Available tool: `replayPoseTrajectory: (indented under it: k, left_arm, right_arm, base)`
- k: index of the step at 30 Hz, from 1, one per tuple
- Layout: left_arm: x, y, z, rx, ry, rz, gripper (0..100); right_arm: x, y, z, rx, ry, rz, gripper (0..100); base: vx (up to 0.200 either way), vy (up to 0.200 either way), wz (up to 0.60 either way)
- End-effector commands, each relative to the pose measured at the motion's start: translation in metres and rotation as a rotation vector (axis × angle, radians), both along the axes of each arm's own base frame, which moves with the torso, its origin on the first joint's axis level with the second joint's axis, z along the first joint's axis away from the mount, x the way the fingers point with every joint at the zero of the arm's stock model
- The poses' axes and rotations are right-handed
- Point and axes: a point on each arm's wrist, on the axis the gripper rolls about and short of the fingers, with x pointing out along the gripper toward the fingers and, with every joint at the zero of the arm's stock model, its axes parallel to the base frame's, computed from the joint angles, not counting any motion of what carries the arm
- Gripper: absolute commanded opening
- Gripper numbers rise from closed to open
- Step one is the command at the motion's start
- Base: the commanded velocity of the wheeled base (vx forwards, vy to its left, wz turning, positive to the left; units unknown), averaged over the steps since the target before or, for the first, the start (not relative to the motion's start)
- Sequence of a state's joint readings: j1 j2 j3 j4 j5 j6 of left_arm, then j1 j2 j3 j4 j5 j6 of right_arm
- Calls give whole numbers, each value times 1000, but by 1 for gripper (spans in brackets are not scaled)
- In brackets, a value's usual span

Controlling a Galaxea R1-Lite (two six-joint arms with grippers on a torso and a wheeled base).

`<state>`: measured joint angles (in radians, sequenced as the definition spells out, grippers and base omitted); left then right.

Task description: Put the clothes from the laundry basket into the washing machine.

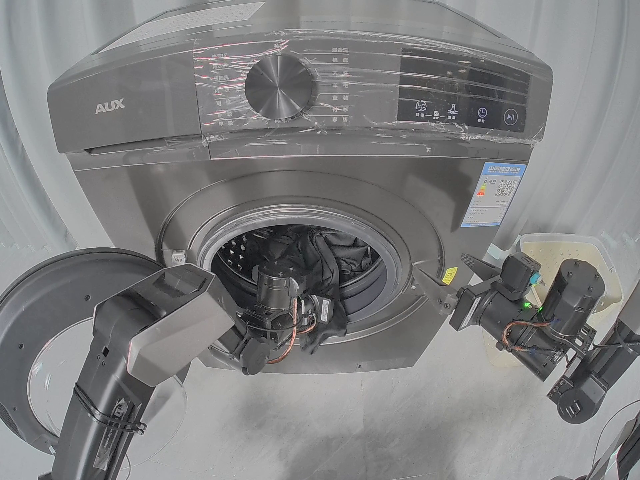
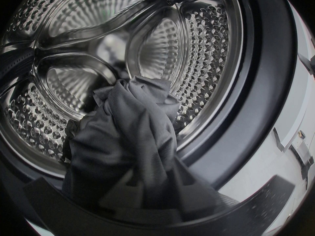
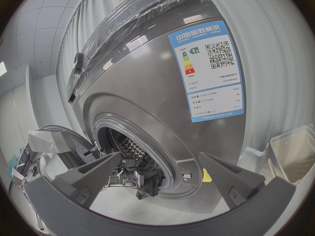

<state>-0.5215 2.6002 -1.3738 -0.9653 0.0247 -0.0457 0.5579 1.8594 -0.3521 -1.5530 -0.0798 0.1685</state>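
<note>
In the head view, the washing machine (image 1: 320,181) stands with its round door (image 1: 60,315) swung fully open on the robot's left. A dark garment (image 1: 327,255) lies in the drum, and one part of it hangs out over the lower rim of the opening. The left gripper (image 1: 293,281) is at this opening, pointing into the drum, and the hanging cloth drapes just beside its wrist. The right gripper (image 1: 453,278) hovers near the right edge of the opening, apart from the cloth. Behind it, beside the machine, stands the white laundry basket (image 1: 567,245); its perforated inner wall is visible.

In the left wrist view, the steel drum (image 2: 197,49) holds the garment (image 2: 131,131), bunched up at the front. The left fingers are nearly shut and closing, with cloth lying between them.

In the right wrist view, the right fingers (image 3: 88,174) are spread wide and hold nothing. The garment (image 3: 151,184) hangs at the opening, and the basket (image 3: 292,158) shows its perforated wall.
</note>
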Motion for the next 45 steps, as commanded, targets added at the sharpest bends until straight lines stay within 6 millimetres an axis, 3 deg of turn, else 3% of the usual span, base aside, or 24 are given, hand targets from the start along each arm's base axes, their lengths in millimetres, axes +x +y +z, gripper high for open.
replayPoseTrajectory:
  k: [1, 6, 10, 18, 22, 34, 35, 41, 45]
  left_arm:
    - [14, 2, 9, -28, -48, 41, 0]
    - [42, 4, 23, -78, -163, 155, 0]
    - [54, 1, 33, -116, -224, 177, 0]
    - [82, -3, 37, -184, -346, 235, 0]
    - [84, 0, 26, -163, -320, 253, 0]
    - [86, 5, 29, -165, -326, 264, 0]
    - [86, 5, 29, -165, -326, 264, 100]
    - [80, -4, 42, -210, -328, 248, 100]
    - [61, -8, 53, -178, -265, 225, 100]
  right_arm:
    - [1, 0, 0, 1, -1, 1, 100]
    - [1, 0, 0, 1, -1, 1, 100]
    - [1, 1, 0, 2, -3, 2, 100]
    - [0, 1, -1, 2, 1, 2, 100]
    - [1, 1, -1, -1, 2, 1, 100]
    - [2, 2, -5, -7, 15, 2, 100]
    - [2, 2, -5, -7, 15, 2, 100]
    - [2, 1, -4, -7, 12, 1, 100]
    - [2, 1, -4, -6, 10, 1, 100]
  base:
    - [0, 0, 0]
    - [0, 0, 0]
    - [0, 0, 0]
    - [0, 0, 0]
    - [0, 0, 0]
    - [0, 0, 0]
    - [0, 0, 0]
    - [0, 0, 0]
    - [0, 0, 0]
